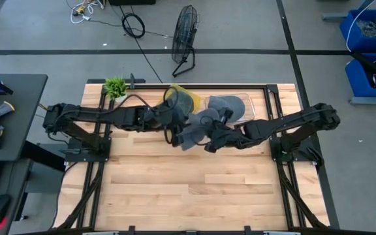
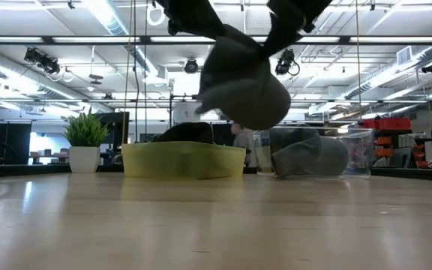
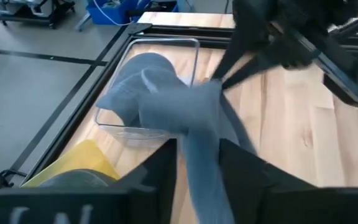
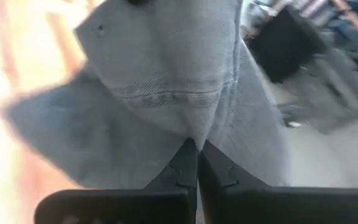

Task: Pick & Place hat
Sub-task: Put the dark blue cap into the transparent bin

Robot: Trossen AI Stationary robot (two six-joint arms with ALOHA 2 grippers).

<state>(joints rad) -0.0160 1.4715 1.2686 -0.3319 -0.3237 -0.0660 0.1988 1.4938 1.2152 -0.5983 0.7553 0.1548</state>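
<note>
A grey hat (image 1: 194, 127) hangs in the air between my two grippers, above the table's far middle; the low view shows the hat (image 2: 246, 86) lifted clear of the wood. My left gripper (image 1: 175, 127) is at its left side and my right gripper (image 1: 209, 138) at its right side, the right one shut on it, the left one opening. Behind it a yellow bin (image 1: 183, 99) with dark cloth inside and a clear bin (image 1: 232, 108) holding more grey hats rest on the table near the far edge. My left gripper (image 3: 199, 177) is letting go of a narrow fold of the hat's grey cloth (image 3: 197, 155) between its two fingers, coming level from the table's left. The cloth runs away from the fingers toward the other gripper, clear of the table. My right gripper (image 4: 197, 163) is shut on an edge of the hat below a stitched seam (image 4: 191, 134), pinched between its fingertips. It comes from the table's right. The crown spreads out beyond the fingers, lifted clear.
A small potted plant (image 1: 115, 86) stands at the table's far left corner. The yellow bin (image 2: 182, 160) and the clear bin (image 2: 313, 154) sit side by side along the far edge. Bare wood (image 1: 194, 189) fills the near half of the table.
</note>
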